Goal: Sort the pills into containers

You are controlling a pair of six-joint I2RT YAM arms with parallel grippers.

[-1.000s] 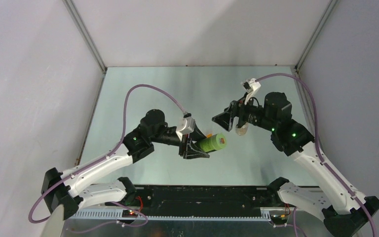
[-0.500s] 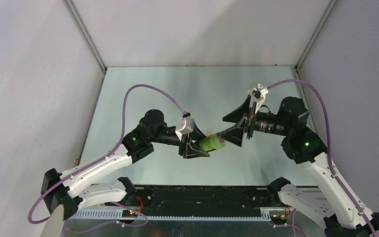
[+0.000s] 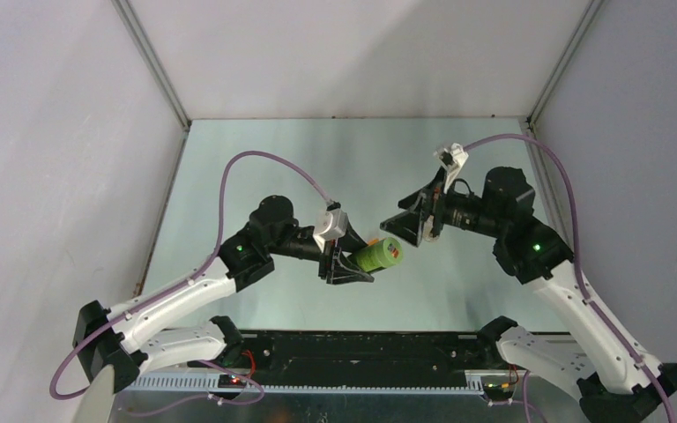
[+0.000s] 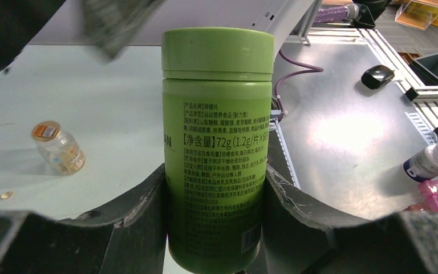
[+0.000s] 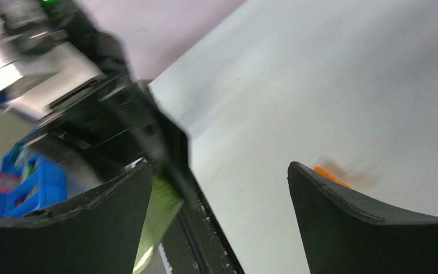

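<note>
The right end effector (image 3: 404, 222) has drawn back from the cap end of the green cylindrical plastic bottle (image 3: 380, 255). It now hangs just to the far right of the cap, fingers spread wide with nothing between them. The left end effector (image 3: 359, 261) stays clamped on the bottle's body, holding it above the bench (image 3: 317, 159). A clear orange-topped vial (image 4: 57, 148) rests on the bench.
</note>
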